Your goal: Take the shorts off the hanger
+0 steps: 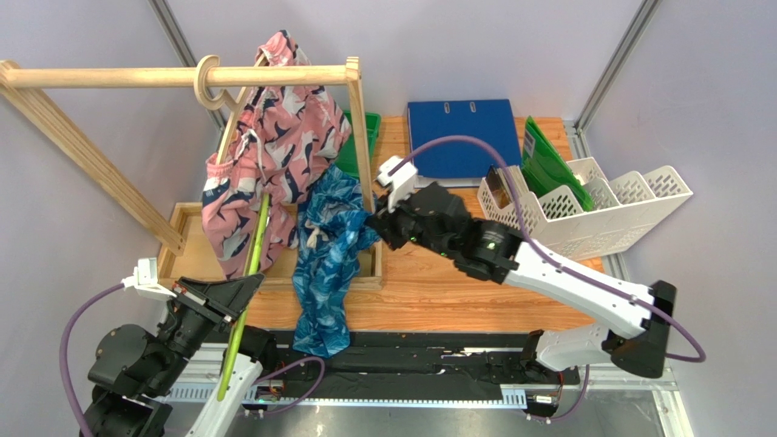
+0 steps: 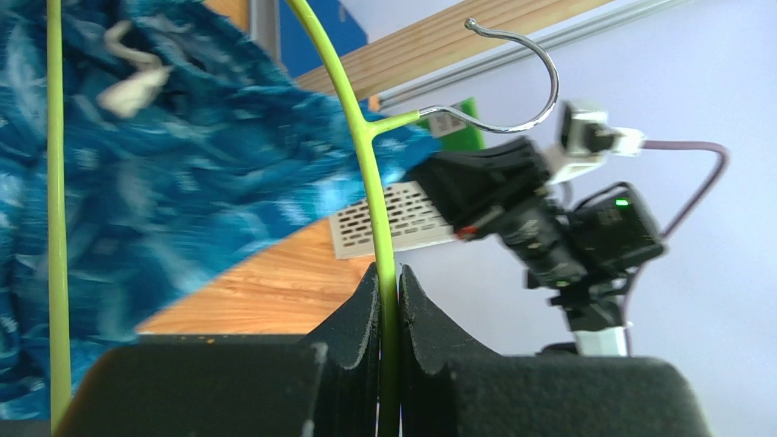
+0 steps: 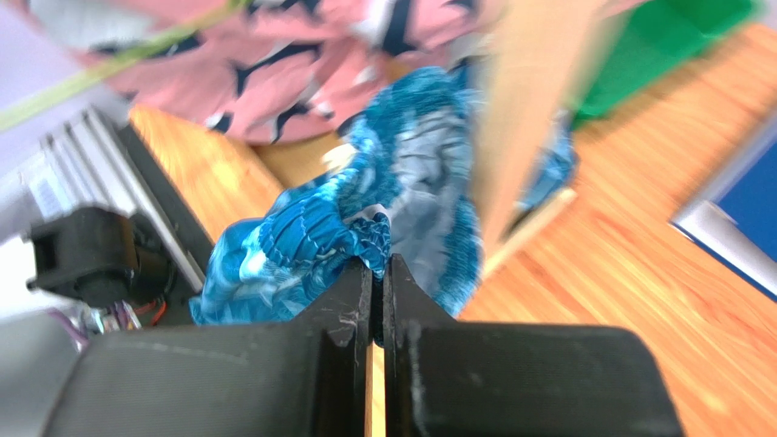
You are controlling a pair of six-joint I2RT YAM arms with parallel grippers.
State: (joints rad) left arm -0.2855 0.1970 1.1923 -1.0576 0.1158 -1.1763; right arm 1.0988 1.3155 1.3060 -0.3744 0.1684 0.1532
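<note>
The left wrist view alone shows the left pincer (image 2: 388, 273) pressed onto the green hanger (image 2: 363, 155). The right wrist view shows the right pincer (image 3: 377, 266) pinching the blue shorts (image 3: 301, 232) at its tips. Overhead, the pink shorts (image 1: 274, 155) hang on the rack (image 1: 137, 77) beyond the left pincer.

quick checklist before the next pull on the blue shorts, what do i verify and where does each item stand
1. left gripper shut on the green hanger: ok.
2. right gripper pinching the blue shorts: ok.
3. metal hook free of the wooden rail: ok, nothing sits in it in the left wrist view.
4. blue shorts fully off the green hanger: ok, fabric hangs clear of its bars.
5. pull path clear: not ok, the wooden post stands right beside the shorts.
6. pink shorts off the rail: not ok, still hanging there.
</note>
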